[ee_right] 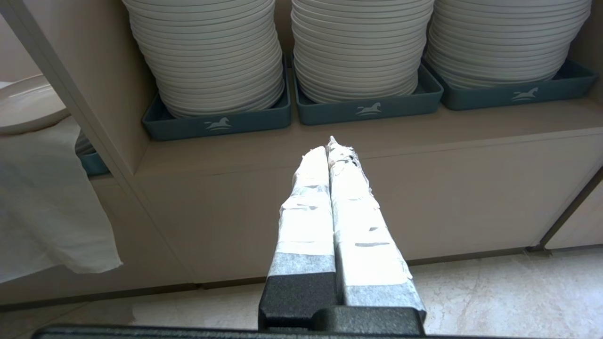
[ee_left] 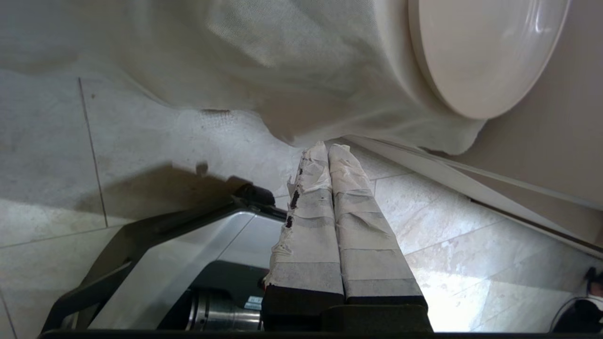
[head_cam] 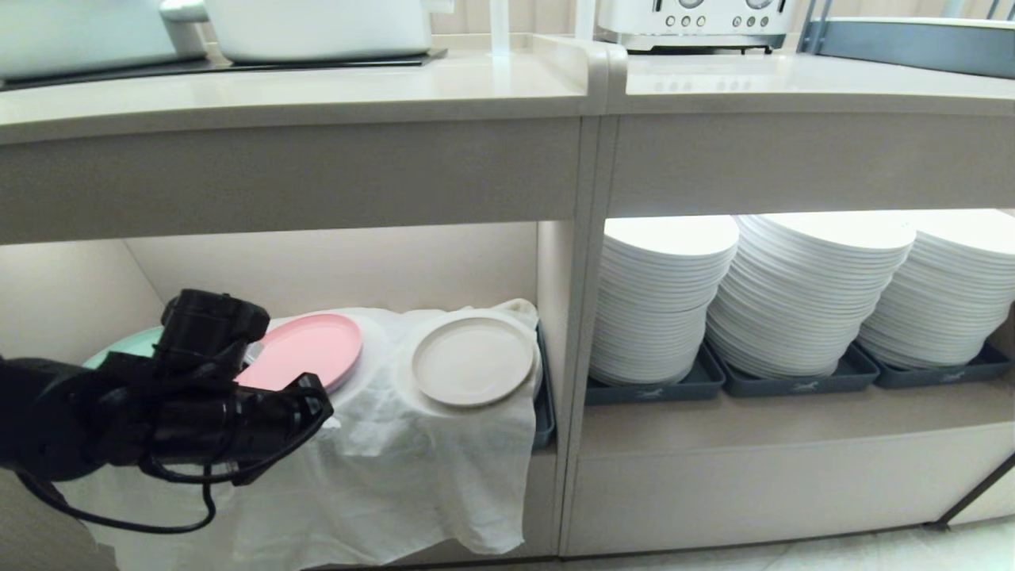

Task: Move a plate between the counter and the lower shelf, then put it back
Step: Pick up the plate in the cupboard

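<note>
The cream plate [head_cam: 473, 361] lies flat on the white cloth [head_cam: 381, 476] at the right end of the lower shelf [head_cam: 333, 266]. It also shows in the left wrist view as the plate [ee_left: 485, 52] and at the edge of the right wrist view as the plate [ee_right: 23, 101]. My left arm [head_cam: 198, 412] hangs low in front of the shelf's left part. The left gripper [ee_left: 328, 148] is shut and empty, its tips just below the cloth's hanging edge and short of the plate. The counter [head_cam: 317, 87] runs above the shelf. My right gripper [ee_right: 330, 146] is shut and empty, facing the neighbouring bay.
A pink plate [head_cam: 305, 349] and a mint-green plate [head_cam: 127, 345] lie left of the cream one. Tall white plate stacks [head_cam: 801, 293] in dark trays [head_cam: 658, 388] fill the right bay. White pots [head_cam: 317, 28] and a toaster [head_cam: 690, 20] stand on top. The floor [ee_left: 471, 235] is tiled.
</note>
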Robot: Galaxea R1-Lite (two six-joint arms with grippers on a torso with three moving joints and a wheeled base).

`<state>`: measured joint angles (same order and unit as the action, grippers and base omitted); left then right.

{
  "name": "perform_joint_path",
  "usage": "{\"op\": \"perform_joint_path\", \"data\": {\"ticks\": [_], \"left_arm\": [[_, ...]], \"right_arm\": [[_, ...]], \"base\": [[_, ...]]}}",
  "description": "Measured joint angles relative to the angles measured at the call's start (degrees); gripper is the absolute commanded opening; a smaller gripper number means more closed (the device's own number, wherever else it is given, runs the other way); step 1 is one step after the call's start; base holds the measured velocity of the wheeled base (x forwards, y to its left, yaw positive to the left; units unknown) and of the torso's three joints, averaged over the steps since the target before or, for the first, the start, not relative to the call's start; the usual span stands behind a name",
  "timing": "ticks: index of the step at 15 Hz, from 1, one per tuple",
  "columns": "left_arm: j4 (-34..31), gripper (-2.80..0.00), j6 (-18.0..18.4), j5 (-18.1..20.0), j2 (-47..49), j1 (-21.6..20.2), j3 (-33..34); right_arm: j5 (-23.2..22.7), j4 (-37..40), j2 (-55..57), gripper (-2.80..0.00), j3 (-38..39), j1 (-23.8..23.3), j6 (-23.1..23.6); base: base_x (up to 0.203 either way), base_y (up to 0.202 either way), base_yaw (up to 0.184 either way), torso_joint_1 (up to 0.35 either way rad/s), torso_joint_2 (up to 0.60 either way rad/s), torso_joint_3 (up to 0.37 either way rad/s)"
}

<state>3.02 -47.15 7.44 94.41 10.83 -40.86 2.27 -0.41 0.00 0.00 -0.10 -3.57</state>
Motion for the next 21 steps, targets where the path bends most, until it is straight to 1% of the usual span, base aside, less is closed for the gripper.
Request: {"op": "perform_joint_path", "data": {"ticks": [2, 5, 8, 10, 12, 13, 14, 16, 17, 19, 21], "left_arm": [[-1.87, -2.80, 0.52, -0.58, -4.28, -0.22, 1.94], [-3.05, -2.80, 3.95, -2.80, -10.90, -0.44, 6.40], [-3.65, -2.80, 6.71, -4.02, -17.70, -1.85, 10.49], [-4.09, -2.80, 8.89, -6.35, -21.57, -2.79, 12.43], [-4.17, -2.80, 11.35, -10.12, -25.71, -2.92, 14.52], [-4.12, -2.80, 13.38, -11.36, -28.04, -2.86, 16.15], [-4.12, -2.80, 16.26, -12.28, -30.75, -2.86, 18.16], [-3.90, -2.80, 22.71, -12.97, -36.66, -3.82, 22.31], [-3.54, -2.80, 26.64, -13.02, -40.02, -4.91, 24.62], [-1.78, -2.80, 34.47, -12.21, -46.81, -7.81, 29.25], [0.20, -2.80, 41.78, -9.71, -54.21, -11.40, 33.28]], "right_arm": [[0.01, -0.01, 0.00, -2.80, 0.00, 0.00, 0.00], [0.00, 0.03, 0.00, -2.80, 0.00, 0.00, -0.01], [0.00, 0.01, 0.00, -2.80, 0.00, 0.00, -0.01], [0.01, 0.01, 0.00, -2.80, 0.00, 0.00, 0.00], [0.04, 0.01, 0.00, -2.80, 0.00, 0.00, 0.00], [-0.01, 0.03, 0.00, -2.80, 0.00, 0.00, 0.00], [-0.01, 0.01, 0.00, -2.80, 0.00, 0.00, 0.00], [0.01, 0.01, 0.00, -2.80, 0.00, 0.00, 0.00], [-0.01, 0.02, 0.00, -2.80, 0.00, 0.00, 0.00], [-0.01, -0.01, 0.00, -2.80, 0.00, 0.00, -0.01], [-0.01, 0.01, 0.00, -2.80, 0.00, -0.01, -0.01]], "base": [[0.000, 0.000, 0.000, 0.000, 0.00, 0.000], [0.000, 0.000, 0.000, 0.000, 0.00, 0.000], [0.000, 0.000, 0.000, 0.000, 0.00, 0.000], [0.000, 0.000, 0.000, 0.000, 0.00, 0.000], [0.000, 0.000, 0.000, 0.000, 0.00, 0.000], [0.000, 0.000, 0.000, 0.000, 0.00, 0.000], [0.000, 0.000, 0.000, 0.000, 0.00, 0.000], [0.000, 0.000, 0.000, 0.000, 0.00, 0.000], [0.000, 0.000, 0.000, 0.000, 0.00, 0.000], [0.000, 0.000, 0.000, 0.000, 0.00, 0.000], [0.000, 0.000, 0.000, 0.000, 0.00, 0.000]]}}
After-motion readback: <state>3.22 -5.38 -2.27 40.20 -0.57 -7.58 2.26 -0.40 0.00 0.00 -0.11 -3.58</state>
